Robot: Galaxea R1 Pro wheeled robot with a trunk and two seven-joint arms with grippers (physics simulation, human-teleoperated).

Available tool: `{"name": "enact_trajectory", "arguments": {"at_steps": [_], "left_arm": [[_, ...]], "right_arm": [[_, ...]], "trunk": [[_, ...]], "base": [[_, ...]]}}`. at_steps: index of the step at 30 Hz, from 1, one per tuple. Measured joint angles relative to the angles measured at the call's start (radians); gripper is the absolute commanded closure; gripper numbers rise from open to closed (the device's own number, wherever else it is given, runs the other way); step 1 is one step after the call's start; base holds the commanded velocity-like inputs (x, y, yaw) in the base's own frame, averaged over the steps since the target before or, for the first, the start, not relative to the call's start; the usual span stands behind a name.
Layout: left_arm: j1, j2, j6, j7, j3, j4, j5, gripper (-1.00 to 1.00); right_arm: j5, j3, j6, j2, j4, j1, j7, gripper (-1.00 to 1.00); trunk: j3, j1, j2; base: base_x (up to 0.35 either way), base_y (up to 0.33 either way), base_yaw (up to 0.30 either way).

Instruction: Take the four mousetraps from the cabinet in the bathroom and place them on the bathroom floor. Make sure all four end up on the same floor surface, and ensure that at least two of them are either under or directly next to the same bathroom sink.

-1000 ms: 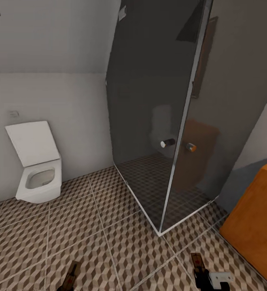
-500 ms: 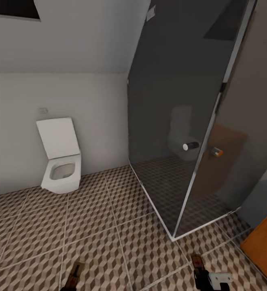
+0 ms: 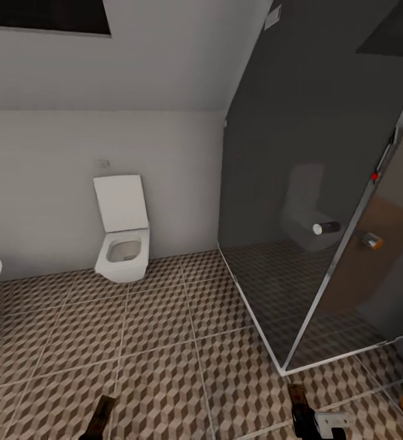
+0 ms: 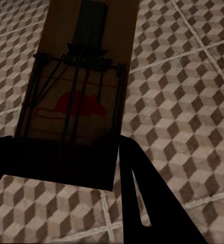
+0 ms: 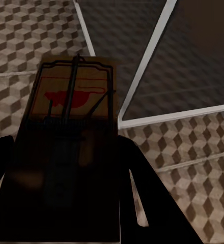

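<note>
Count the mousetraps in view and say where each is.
2: one mousetrap held in the left gripper, one mousetrap in the right gripper. Others may be elsewhere.

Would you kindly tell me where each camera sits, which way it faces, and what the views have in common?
Head view: from the robot's head, down at the bathroom floor, toilet and shower glass; both grippers' tips at the lower edge.
Left wrist view: along the left gripper, holding a mousetrap over tiles.
Right wrist view: along the right gripper, holding another mousetrap.
Shared: all show the cube-pattern floor.
</note>
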Motion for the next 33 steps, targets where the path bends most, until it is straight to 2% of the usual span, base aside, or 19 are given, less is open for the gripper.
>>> {"name": "enact_trajectory", "arguments": {"at_steps": [33], "left_arm": [[0.000, 0.001, 0.000, 0.000, 0.000, 0.001, 0.000, 1.00]], "right_arm": [[0.000, 0.001, 0.000, 0.002, 0.000, 0.000, 0.000, 1.00]], "trunk": [[0.000, 0.000, 0.000]], "base": [[0.000, 0.000, 0.288]]}}
